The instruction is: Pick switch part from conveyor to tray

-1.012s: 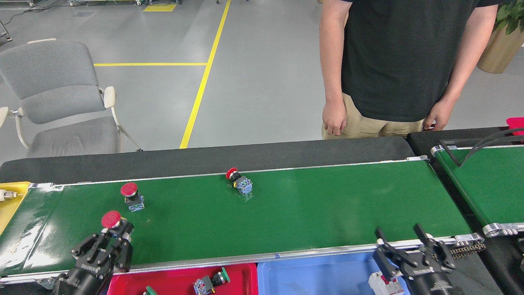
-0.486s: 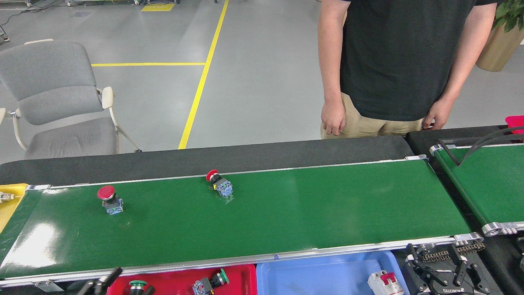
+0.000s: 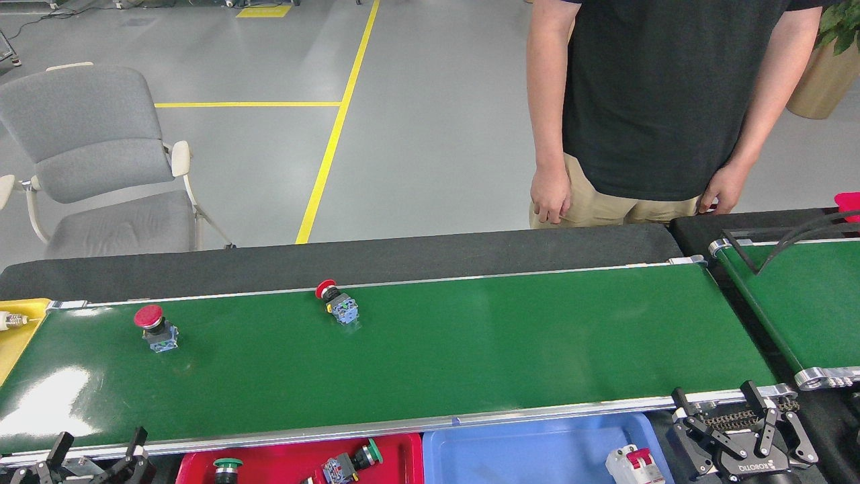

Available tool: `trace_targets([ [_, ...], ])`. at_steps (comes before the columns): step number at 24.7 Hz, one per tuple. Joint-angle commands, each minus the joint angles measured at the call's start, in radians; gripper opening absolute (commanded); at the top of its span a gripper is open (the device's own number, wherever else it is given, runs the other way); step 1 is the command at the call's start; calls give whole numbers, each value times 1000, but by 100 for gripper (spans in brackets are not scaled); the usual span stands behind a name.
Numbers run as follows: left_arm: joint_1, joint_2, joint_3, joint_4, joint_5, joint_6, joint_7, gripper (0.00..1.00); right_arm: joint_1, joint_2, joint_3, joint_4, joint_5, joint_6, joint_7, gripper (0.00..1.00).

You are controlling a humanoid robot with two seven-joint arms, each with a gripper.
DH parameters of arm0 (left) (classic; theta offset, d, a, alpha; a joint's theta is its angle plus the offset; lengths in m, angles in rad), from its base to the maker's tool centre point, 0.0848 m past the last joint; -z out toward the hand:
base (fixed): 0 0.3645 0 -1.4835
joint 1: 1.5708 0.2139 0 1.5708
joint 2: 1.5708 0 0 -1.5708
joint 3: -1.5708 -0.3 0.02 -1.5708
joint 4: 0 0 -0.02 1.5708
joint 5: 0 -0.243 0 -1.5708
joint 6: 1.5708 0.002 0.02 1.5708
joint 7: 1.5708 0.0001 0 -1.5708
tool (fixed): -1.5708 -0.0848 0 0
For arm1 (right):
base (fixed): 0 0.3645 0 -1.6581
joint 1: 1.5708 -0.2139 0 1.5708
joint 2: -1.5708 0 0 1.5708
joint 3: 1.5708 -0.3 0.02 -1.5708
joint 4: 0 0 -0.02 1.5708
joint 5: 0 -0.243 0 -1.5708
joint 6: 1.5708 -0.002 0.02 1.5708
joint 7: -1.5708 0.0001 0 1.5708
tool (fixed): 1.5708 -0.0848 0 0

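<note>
Your left claw (image 3: 94, 452) and right claw (image 3: 736, 410) are both sitting spread wide and empty, while two red-capped switch parts (image 3: 153, 328) (image 3: 338, 304) are lying on the conveyor (image 3: 470, 336).

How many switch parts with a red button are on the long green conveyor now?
2. One red-button switch stands upright near the left end of the conveyor. The other red-button switch lies tilted near the far rail, left of the middle. None looks hidden.
</note>
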Motion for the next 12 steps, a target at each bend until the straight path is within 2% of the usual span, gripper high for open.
trace_targets([
  [1,-80,43,-6,113,-1,6,1,100,-5,0,18,-11,-1,-5,-7,98],
  [5,-288,103,-103,357,-1,9,4,100,4,-1,54,-6,1,-4,-4,98],
  [12,-474,129,-178,615,-1,80,13,100,22,2,75,19,-1,-5,-6,98],
])
